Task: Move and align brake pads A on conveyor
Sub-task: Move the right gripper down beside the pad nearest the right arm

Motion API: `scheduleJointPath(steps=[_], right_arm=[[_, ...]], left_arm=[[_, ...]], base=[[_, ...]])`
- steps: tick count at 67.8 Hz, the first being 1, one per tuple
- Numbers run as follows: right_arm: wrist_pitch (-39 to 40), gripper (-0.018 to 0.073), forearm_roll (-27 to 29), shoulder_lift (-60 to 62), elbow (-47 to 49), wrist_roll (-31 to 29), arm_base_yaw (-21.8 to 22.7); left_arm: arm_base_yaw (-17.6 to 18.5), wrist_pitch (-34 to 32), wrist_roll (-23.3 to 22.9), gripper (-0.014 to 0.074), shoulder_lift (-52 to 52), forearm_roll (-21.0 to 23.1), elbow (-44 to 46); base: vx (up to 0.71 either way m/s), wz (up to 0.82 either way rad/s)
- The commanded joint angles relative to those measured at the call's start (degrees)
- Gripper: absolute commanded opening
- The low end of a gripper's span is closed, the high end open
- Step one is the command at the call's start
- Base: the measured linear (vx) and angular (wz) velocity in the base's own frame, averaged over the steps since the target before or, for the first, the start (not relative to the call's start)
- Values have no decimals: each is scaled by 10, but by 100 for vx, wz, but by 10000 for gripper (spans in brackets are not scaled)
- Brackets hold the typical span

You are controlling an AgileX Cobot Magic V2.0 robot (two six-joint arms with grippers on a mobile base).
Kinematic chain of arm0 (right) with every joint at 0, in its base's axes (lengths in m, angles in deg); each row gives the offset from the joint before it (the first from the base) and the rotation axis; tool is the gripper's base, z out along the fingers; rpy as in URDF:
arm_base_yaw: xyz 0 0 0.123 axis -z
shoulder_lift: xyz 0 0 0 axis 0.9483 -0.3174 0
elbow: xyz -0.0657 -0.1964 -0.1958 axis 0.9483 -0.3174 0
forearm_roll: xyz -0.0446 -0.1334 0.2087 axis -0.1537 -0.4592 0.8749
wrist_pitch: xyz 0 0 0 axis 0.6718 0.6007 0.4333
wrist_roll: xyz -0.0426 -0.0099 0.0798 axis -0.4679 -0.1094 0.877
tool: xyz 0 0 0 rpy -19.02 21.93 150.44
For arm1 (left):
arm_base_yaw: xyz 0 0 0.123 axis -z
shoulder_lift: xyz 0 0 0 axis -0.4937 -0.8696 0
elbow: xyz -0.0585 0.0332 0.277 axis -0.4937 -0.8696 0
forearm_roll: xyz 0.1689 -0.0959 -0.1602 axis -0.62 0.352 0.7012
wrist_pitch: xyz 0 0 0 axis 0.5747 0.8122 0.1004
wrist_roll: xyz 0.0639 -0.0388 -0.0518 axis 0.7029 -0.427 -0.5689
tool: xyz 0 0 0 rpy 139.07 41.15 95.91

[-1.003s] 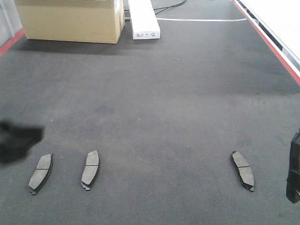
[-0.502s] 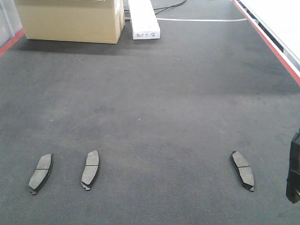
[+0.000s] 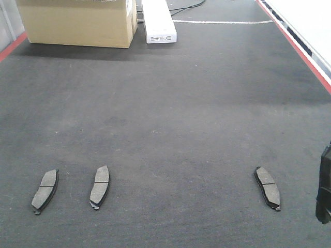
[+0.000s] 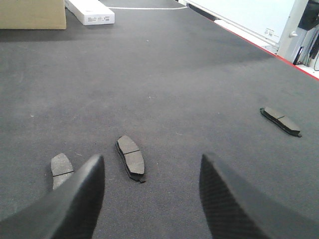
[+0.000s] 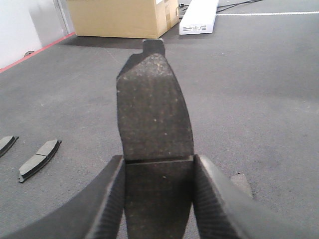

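"What is closest to us?"

"The right gripper [image 5: 157, 199]. Its two fingers are squeezed on a brake pad [image 5: 153, 119], which sticks up out of them. It hangs above the belt [image 3: 176, 113], over by the right edge."

"And the left gripper [image 4: 149, 194]?"

"Its fingers are spread wide with nothing between them. It hovers over the near part of the belt."

"Where are the other pads?"

"Three lie flat on the belt. The left pad [image 3: 45, 191] and the middle pad [image 3: 100, 187] sit near each other. The right pad [image 3: 267, 188] is well apart from them. They all tilt a little different ways."

"What is far back?"

"A cardboard box [image 3: 77, 21] and a long white box [image 3: 158, 20]."

"What could go wrong?"

"I think the held pad could slip or twist, since only its lower half is pinched. If it lands crooked, the row will not be straight. It could also bump the right pad, if it comes down too close."
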Motion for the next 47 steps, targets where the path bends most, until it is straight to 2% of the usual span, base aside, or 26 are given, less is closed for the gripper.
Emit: scheduleJointPath(steps=[1,10,24,31,37,47], right_arm=[[56,-4,-8,-4,18,-2,2],[61,-4,-7,-4,18,-2,2],[73,-4,55,-20,18,2,2],[107,-4,57,-44,18,0,2],[115,-1,82,-89,29,0,2],[67,6,128,-205,88,-2,2]], left_arm=[[2,-37,1,396,-7,4,12],[2,-37,1,396,-7,4,12],[2,-37,1,396,-7,4,12],[2,-37,1,396,-7,4,12],[2,-37,1,396,-7,4,12],[2,-37,1,396,-7,4,12]], base=[[0,0],[0,0],[0,0],[0,0],[0,0],[0,0]])
